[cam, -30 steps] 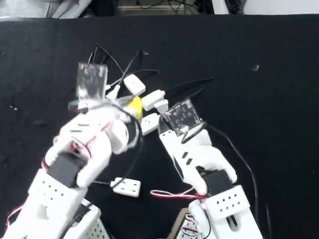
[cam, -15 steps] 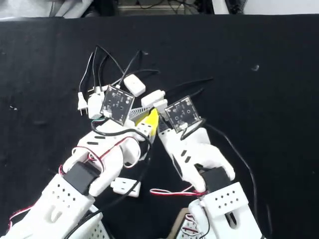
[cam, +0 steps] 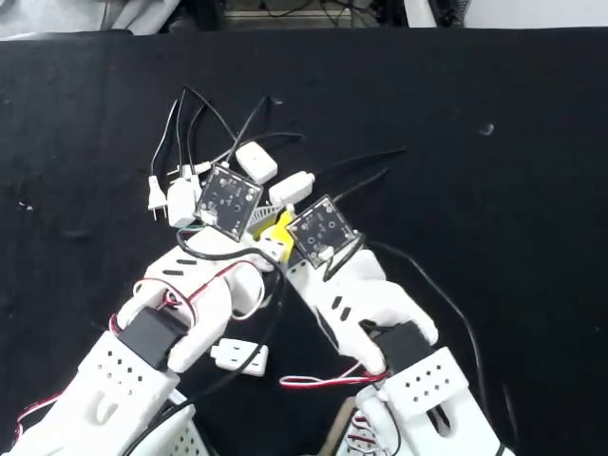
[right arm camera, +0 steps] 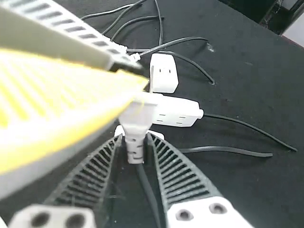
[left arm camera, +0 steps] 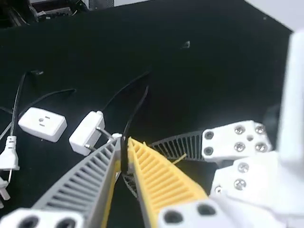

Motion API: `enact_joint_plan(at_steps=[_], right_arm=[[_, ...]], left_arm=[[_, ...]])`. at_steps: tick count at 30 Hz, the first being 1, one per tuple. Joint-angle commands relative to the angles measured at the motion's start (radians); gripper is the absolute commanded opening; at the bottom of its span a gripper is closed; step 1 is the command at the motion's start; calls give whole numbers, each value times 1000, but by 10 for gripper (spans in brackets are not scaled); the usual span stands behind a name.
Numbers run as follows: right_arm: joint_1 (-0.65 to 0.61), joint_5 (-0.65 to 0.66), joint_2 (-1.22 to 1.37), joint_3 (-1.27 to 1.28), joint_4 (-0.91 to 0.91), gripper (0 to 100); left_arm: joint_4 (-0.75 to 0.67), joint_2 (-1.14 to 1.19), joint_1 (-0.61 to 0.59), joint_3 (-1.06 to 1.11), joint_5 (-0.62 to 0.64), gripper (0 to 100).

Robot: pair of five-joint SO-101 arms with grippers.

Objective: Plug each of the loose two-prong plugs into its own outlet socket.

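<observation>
Plug (right arm camera: 135, 121) gripped in R claw (right arm camera: 135, 138); L claw (left arm camera: 123, 142) shut, empty.

This looks like a robotics lab or hobby workshop. A black cloth covers the worktop (cam: 513, 237). Two white plastic robot arms (cam: 161, 323) stand on it, with bare red wires (cam: 323, 378) and small circuit boards (cam: 228, 199) showing, and loose cables (cam: 361, 9) lie beyond its far edge.
</observation>
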Motion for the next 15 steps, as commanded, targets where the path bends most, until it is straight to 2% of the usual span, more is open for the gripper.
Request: enact_joint_plan(at_steps=[1, 8, 15], right_arm=[[-12, 14, 10, -51, 6, 11], [-34, 12, 2, -70, 40, 11], [-57, 17, -153, -65, 130, 11]], left_arm=[[35, -17, -8, -38, -15, 30], [25, -17, -48, 13, -17, 31], [21, -17, -53, 21, -17, 33]])
